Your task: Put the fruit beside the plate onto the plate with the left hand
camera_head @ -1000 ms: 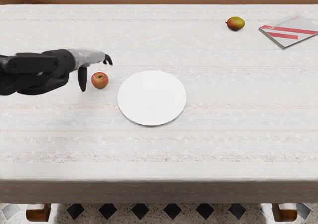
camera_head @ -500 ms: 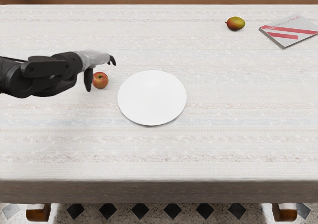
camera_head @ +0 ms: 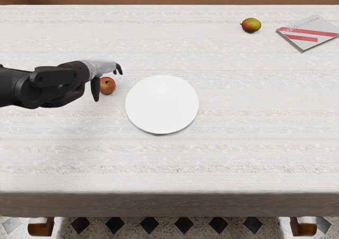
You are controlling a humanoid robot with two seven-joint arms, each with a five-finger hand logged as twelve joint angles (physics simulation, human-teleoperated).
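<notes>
Spread left hand (camera_head: 100,71) flanks smooth round apple (camera_head: 108,85) beside flat plate (camera_head: 162,104).

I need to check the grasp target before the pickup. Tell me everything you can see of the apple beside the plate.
The apple is small, round and whole, with smooth red skin and a yellowish patch. It rests on the table just left of the white plate, with a gap between them. The left hand reaches over it, open, its thumb covering the apple's left edge. Whether they touch cannot be told.
</notes>
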